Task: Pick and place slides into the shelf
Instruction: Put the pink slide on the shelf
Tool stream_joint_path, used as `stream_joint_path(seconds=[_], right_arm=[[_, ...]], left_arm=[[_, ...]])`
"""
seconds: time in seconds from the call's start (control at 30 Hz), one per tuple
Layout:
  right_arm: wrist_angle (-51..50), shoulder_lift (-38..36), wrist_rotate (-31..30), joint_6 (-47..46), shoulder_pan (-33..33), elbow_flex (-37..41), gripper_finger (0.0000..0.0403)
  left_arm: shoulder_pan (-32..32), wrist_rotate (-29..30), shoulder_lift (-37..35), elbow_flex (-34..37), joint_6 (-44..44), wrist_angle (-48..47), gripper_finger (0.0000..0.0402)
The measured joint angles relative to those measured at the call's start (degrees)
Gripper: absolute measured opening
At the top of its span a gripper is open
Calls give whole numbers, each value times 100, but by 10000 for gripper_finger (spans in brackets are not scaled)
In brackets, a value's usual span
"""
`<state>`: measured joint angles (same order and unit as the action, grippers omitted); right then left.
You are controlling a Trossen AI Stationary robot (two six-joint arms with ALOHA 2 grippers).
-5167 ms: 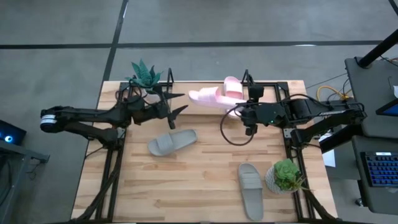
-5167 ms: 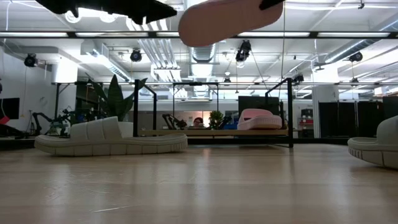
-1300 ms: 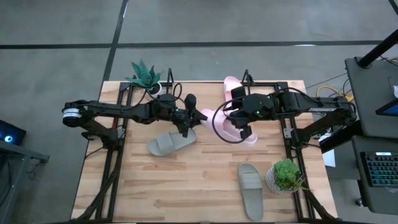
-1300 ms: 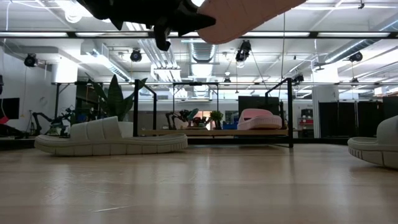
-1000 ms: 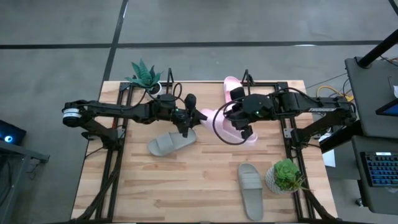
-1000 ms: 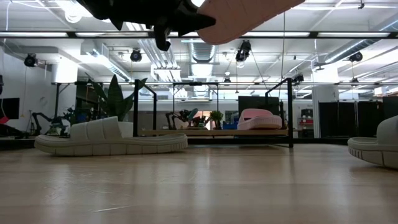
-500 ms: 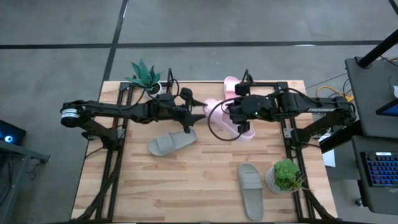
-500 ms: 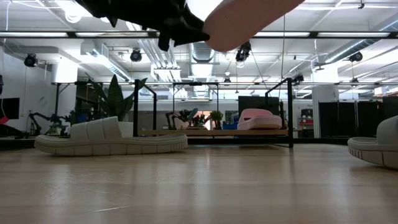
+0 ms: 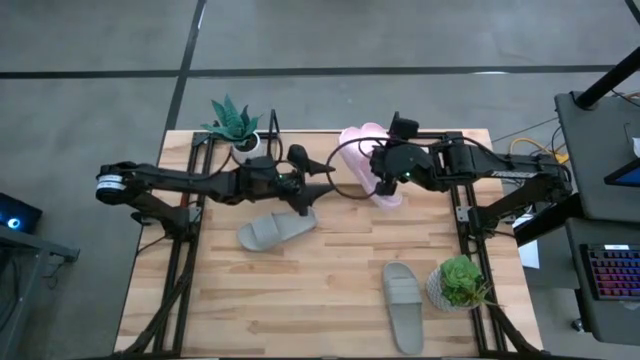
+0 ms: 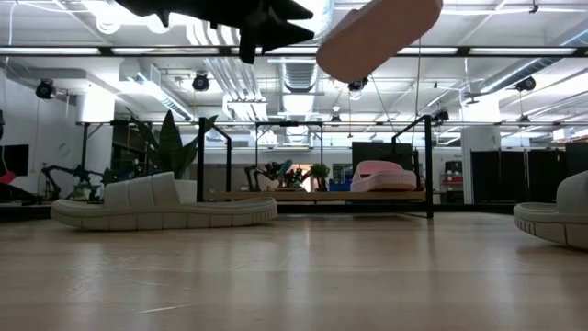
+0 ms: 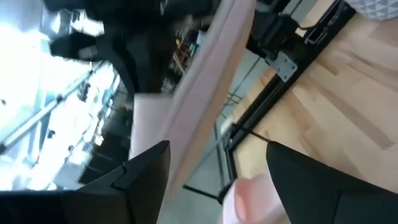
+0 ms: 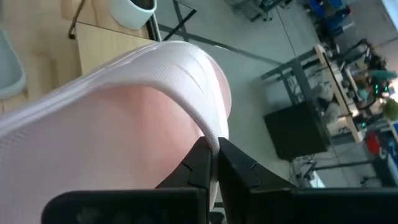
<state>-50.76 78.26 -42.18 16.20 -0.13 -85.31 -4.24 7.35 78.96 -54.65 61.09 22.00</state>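
Observation:
My right gripper [image 9: 385, 175] is over the far middle of the table, shut on a pale pink slide [image 9: 390, 197] that it carries high above the table in the low view [image 10: 377, 37]. The second pink slide [image 10: 381, 175] lies sole down on the shelf's wooden board [image 10: 276, 196] at the far edge. My left gripper [image 9: 322, 172] is open just left of the carried slide, whose sole edge [image 11: 205, 93] shows beyond its fingertips; I see no touch. Two grey-green slides lie sole down on the table, one left of centre [image 9: 277, 229] and one near right [image 9: 403, 305]. My right gripper [image 12: 213, 146] pinches the carried pink slide by the edge of its broad strap [image 12: 199, 118] between its two shut fingers [image 12: 199, 165]. The slide is lifted clear of the table and hangs tilted, one end higher than the other [image 10: 413, 14].
A spiky green plant [image 9: 235, 120] stands at the far left corner beside the shelf, and a round plant in a pale pot [image 9: 460, 282] at the near right. Black arm-mount frames [image 9: 185, 270] run along both table sides. Bare wood [image 9: 330, 270] lies between the grey-green slides.
My right gripper has moved toward the table's far edge and the shelf, carrying the pink slide with it and turning it. My left gripper has shifted slightly to the right and stays open.

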Motion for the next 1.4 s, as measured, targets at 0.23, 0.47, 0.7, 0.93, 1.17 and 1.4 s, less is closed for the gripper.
stream_joint_path(seconds=[0.23, 0.47, 0.7, 0.93, 1.17, 1.4], right_arm=[[37, -2, 5, -467, -315, 76, 9], [85, -2, 559, -437, -323, 144, 9], [163, -2, 771, -378, -190, 146, 9], [306, -2, 992, -268, 48, 146, 9], [342, -2, 963, -187, 125, 146, 9], [526, 53, 960, -1, 125, 146, 9]], left_arm=[[207, 9, 50, -91, 303, 8, 248], [200, 216, 74, -101, 602, 123, 248], [-34, 553, 74, -83, 692, 101, 248], [-433, 649, 74, -81, 534, 73, 248], [-592, 469, 74, -83, 375, -206, 248], [-584, 194, 74, -98, 329, -202, 248]])
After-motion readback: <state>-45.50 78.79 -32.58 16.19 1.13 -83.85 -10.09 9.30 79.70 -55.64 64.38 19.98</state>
